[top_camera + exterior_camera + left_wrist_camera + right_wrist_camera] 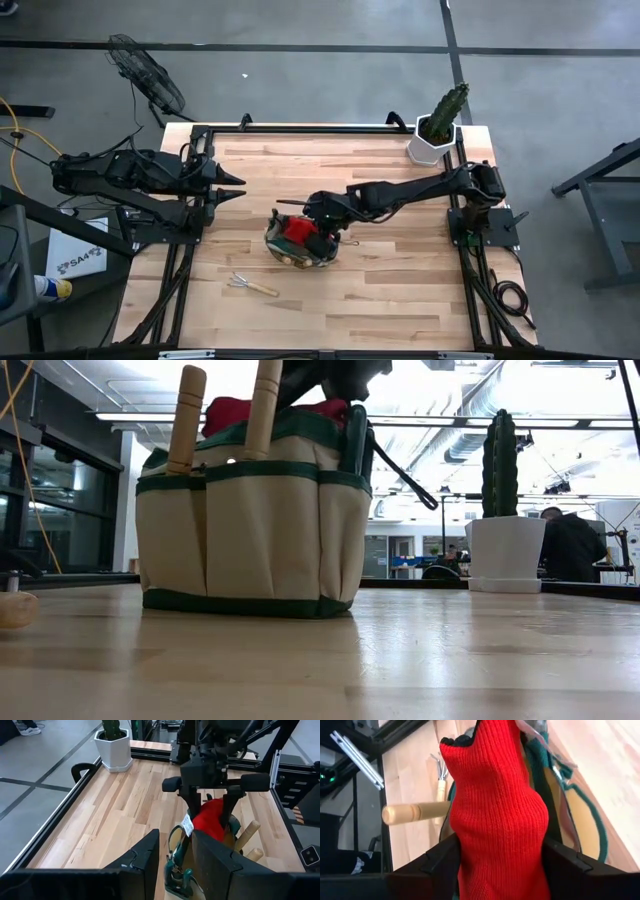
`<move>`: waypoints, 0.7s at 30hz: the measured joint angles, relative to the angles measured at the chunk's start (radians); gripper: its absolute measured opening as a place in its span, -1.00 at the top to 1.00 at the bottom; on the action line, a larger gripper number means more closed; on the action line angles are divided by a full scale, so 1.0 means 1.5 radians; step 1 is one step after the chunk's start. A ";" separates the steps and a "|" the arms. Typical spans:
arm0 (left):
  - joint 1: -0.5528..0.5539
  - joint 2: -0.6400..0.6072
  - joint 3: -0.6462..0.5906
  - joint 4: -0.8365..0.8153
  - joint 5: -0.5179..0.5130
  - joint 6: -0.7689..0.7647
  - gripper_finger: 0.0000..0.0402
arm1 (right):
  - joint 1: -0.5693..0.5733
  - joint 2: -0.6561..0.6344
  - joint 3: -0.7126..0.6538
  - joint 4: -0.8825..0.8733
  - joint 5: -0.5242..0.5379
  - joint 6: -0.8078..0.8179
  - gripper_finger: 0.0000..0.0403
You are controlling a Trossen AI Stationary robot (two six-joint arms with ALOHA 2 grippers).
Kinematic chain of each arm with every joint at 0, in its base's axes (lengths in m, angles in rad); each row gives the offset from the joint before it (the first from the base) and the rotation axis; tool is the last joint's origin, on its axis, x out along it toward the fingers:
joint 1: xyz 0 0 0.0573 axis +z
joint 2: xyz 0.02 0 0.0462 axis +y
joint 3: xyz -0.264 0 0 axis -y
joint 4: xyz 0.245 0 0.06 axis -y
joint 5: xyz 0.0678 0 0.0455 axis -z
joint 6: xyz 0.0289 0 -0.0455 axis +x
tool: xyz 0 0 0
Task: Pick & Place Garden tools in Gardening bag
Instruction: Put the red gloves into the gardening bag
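I have the right gripper (209, 802) pinching the red glove (495, 815) over the gardening bag (250, 520) to drop it in, while the left gripper (235, 185) waits apart, fingers spread

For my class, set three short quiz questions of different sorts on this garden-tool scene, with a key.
1. True or false: the right gripper is shut on the red glove above the bag.
2. Which tool lies on the table outside the bag? A) hand rake B) watering can C) spade
3. Fill in: the cactus stands in a white ____ at the table's corner.

Key
1. False; its fingers are part open around the glove.
2. A; the hand rake lies apart from the bag, towards the left arm's side, while the left gripper waits at the table's edge.
3. pot.
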 joint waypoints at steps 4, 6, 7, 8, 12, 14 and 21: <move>0.000 0.000 0.000 0.000 0.003 0.000 0.44 | 0.000 -0.002 0.000 0.003 -0.003 -0.001 -0.11; 0.000 0.000 0.000 0.000 0.003 -0.001 0.44 | 0.000 -0.003 0.000 0.007 -0.003 -0.002 -0.11; 0.000 0.000 0.000 0.000 0.003 -0.002 0.44 | -0.001 -0.003 0.000 0.012 -0.004 -0.003 -0.11; 0.000 0.000 0.000 0.000 0.003 -0.002 0.44 | -0.001 -0.003 0.000 0.015 -0.009 -0.003 -0.11; 0.000 0.000 0.000 0.000 0.003 -0.002 0.44 | -0.001 -0.003 0.000 0.022 -0.024 -0.003 -0.11; 0.000 0.000 0.000 0.001 0.003 -0.002 0.44 | -0.001 -0.003 0.000 0.018 -0.022 -0.011 -0.11; 0.000 0.000 0.000 0.001 0.004 -0.002 0.44 | -0.002 -0.003 0.000 0.021 -0.015 -0.015 -0.11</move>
